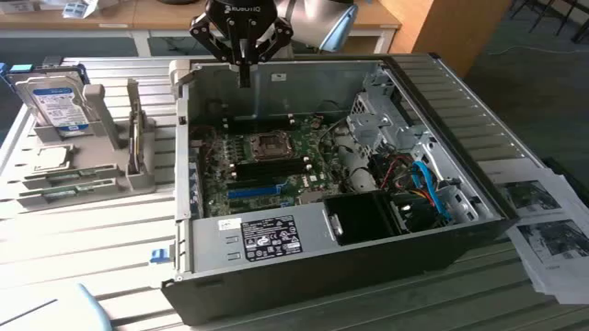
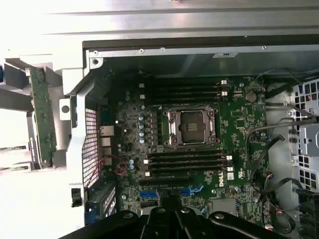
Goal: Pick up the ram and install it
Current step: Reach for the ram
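The ram point(image 1: 136, 141) is a long green board standing on edge in a grey holder, at the exterior view's left of the open computer case point(image 1: 442, 103). In the wrist view the ram point(image 2: 42, 117) sits outside the case wall. My gripper point(image 1: 244, 74) hangs above the case's far rim, shut with nothing between its fingers, well apart from the ram. Its dark body point(image 2: 174, 221) fills one edge of the wrist view. On the motherboard point(image 2: 239, 119), black memory slots point(image 2: 187, 162) lie beside the processor socket point(image 2: 192, 127), with another set of slots point(image 2: 187, 92) on its other side.
A hard drive point(image 1: 57, 103) stands in the grey rack, with a square silver processor chip point(image 1: 51, 157) and flat green sticks point(image 1: 65, 178) in front of it. Cables and a drive cage point(image 1: 382, 114) crowd the case's right side. Printed sheets point(image 1: 547, 231) lie at the far right.
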Action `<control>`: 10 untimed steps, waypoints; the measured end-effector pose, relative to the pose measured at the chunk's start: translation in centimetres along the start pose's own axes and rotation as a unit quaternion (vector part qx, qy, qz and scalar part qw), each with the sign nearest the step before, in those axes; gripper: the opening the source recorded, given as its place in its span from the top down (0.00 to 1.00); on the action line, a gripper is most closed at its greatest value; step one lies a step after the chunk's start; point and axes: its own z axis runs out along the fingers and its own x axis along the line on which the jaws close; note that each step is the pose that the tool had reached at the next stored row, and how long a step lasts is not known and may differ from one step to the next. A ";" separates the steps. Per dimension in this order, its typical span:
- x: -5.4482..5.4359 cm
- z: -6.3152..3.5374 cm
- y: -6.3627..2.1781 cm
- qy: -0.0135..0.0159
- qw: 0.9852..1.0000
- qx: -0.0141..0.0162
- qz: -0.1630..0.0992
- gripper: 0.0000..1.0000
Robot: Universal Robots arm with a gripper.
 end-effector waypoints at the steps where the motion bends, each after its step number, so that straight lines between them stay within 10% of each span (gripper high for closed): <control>1: 0.0 0.00 0.00 0.000 1.000 0.000 0.000 0.91; 10: 0.2 0.00 -0.02 0.000 1.000 0.000 0.000 0.91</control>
